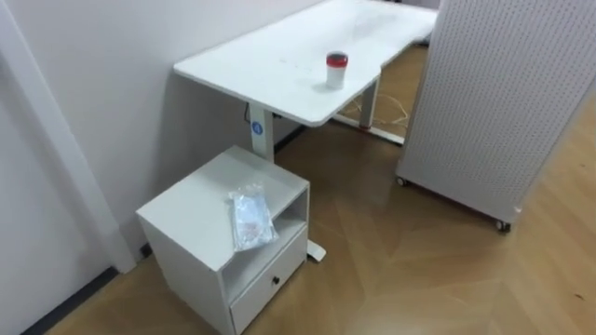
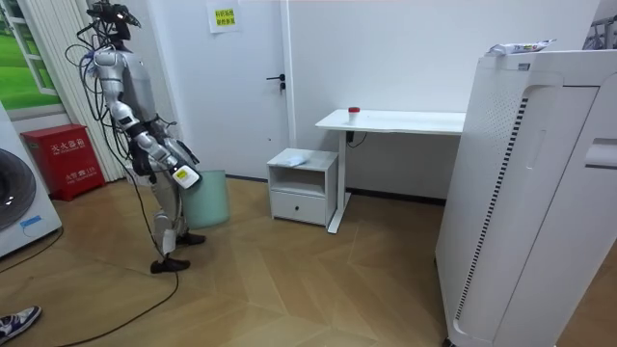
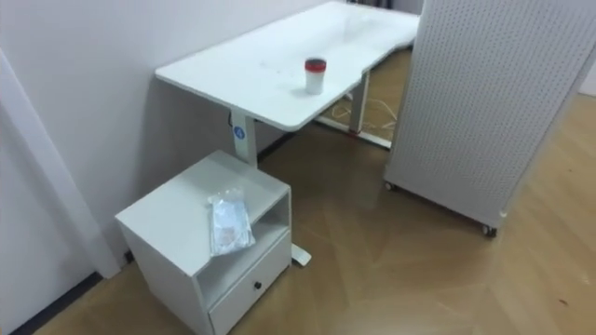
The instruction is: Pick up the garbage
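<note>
There was one cabinet [image 1: 191, 209] with one drawer [image 1: 268, 281]. On it lay one plastic bag [image 1: 250, 219]. Behind it stood one desk [image 1: 270, 56] carrying one red-lidded cup [image 1: 335, 70]. To the cabinet's right stood one perforated white unit [image 1: 503, 93]. On the room view's left of the cabinet sat what looked like one green bin [image 2: 208, 199].

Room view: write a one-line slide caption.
Robot stands beside a green bin, facing the white cabinet with a plastic wrapper on top.

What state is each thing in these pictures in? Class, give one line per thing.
Clear wrapper: lying crumpled on the cabinet top.
Cabinet drawer: shut.
Red-lidded jar: upright on the desk, lid on.
Door: shut.
Green bin: upright.
</note>
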